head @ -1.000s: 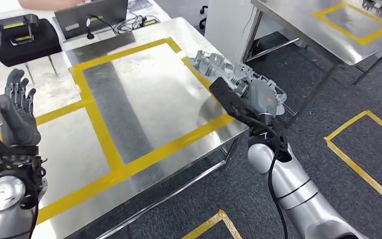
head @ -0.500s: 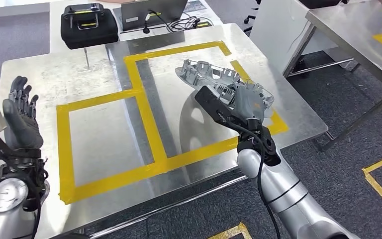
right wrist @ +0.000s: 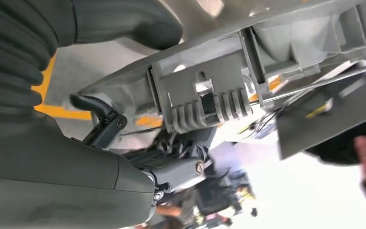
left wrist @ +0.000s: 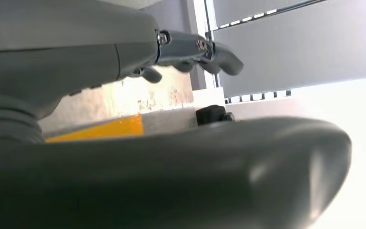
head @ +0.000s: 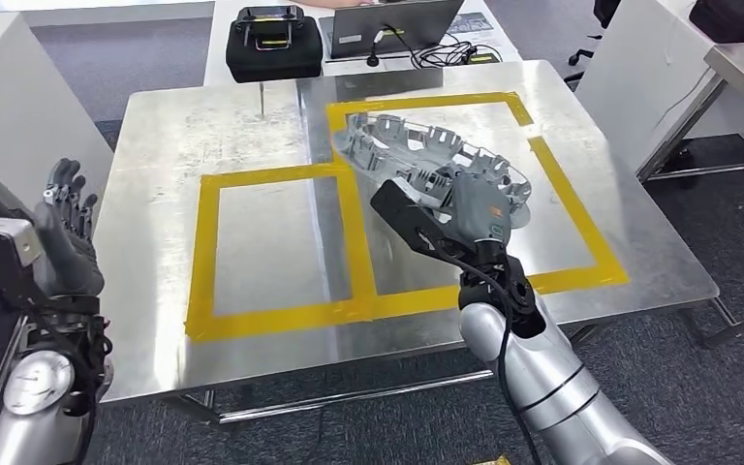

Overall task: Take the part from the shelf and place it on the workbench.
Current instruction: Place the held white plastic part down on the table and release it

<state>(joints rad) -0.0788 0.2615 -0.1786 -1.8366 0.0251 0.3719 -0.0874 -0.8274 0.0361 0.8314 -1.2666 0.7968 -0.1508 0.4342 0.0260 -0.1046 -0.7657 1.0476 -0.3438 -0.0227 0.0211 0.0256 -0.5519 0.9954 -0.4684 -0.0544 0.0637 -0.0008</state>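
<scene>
My right hand (head: 480, 208) grips one end of the grey part (head: 417, 155), holding it over the table (head: 155, 145) inside the yellow tape outline (head: 203, 252); whether the part touches the surface is hard to tell. My fingers are mostly hidden under it. My left hand (head: 63, 242) is raised open, fingers apart, beside the table's edge.

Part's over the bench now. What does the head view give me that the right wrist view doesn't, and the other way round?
Head view alone: the whole workbench with its yellow tape outlines, the part held above the right-hand outline, the raised empty left hand, and a black case and laptop on the table behind.

Right wrist view alone: the part's ribbed underside close up, with the hand's dark fingers beneath it.

Both: the right hand gripping the grey part over steel and yellow tape.
</scene>
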